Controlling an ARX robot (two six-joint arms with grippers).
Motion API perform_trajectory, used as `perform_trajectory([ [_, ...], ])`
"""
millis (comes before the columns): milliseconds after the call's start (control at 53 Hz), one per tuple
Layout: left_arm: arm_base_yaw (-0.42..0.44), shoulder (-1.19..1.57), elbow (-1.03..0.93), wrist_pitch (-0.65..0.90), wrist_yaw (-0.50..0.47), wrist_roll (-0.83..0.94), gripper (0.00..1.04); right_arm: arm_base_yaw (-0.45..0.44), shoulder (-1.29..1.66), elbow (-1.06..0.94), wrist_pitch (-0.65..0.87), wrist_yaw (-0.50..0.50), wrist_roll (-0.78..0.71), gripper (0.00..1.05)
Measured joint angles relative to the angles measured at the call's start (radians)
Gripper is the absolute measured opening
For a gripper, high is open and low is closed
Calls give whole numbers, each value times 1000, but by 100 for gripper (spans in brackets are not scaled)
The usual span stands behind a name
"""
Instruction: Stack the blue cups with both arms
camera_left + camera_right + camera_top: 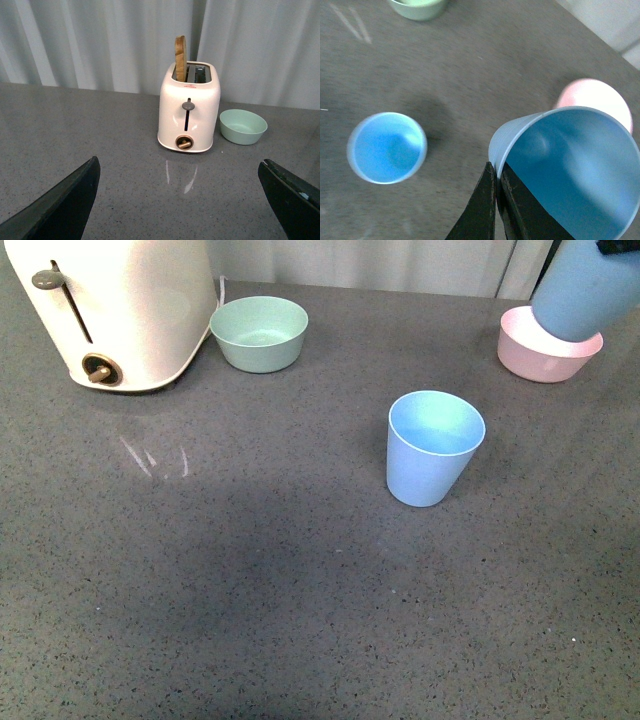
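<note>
Eyes on the standing blue cup [434,447], upright and open-mouthed on the grey countertop [300,590], nothing inside it, and it's our marker for everything else. Up and away to its right, further from the robot, there's the lifted blue cup [585,290], clear of the countertop, tilted, its upper part cut off by the edge of the front view. The right wrist view tells the story: the right gripper [497,205] is pinched tight on that cup's rim, one finger [480,210] outside the wall and the other inside, and the lifted blue cup [570,170] shows its deep blue interior to the camera, with the standing blue cup [386,147] apart from it down on the surface. The pink bowl [545,350] sits beyond and to the right of the standing cup, partly covered in the front view by the cup in the air. Beyond and to the left of the standing cup rests the mint green bowl [259,332], and further left again the cream toaster [120,310], a slice of toast [180,57] poking out of its slot. Over to the left gripper [177,200]: fingers [65,205] spread wide, nothing between them, facing the toaster.
</note>
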Motion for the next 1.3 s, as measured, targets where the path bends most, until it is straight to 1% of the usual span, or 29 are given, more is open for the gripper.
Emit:
perform_trajectory([
  [75,0,0,0,0,0,0,96,63,-42,-19,-25,-27,19,2],
  [245,0,0,0,0,0,0,96,154,-51,-61,-45,-2,18,2],
  [566,0,0,0,0,0,0,96,244,-2,-99,-32,42,20,2],
  [868,0,0,0,0,0,0,96,261,61,-98,9,72,31,2],
  [887,0,0,0,0,0,0,96,261,63,-97,10,72,31,4],
  [981,0,0,0,0,0,0,96,254,69,-96,26,72,39,18],
  [1019,0,0,0,0,0,0,96,252,69,-96,32,70,43,21],
  [1094,0,0,0,0,0,0,96,240,64,-96,58,59,64,32],
  [1113,0,0,0,0,0,0,96,234,58,-97,71,53,77,36],
  [1132,0,0,0,0,0,0,96,232,56,-97,74,51,77,37],
  [1208,0,0,0,0,0,0,96,204,15,-108,119,17,136,51],
  [1302,0,0,0,0,0,0,96,156,-102,-168,211,19,229,71],
])
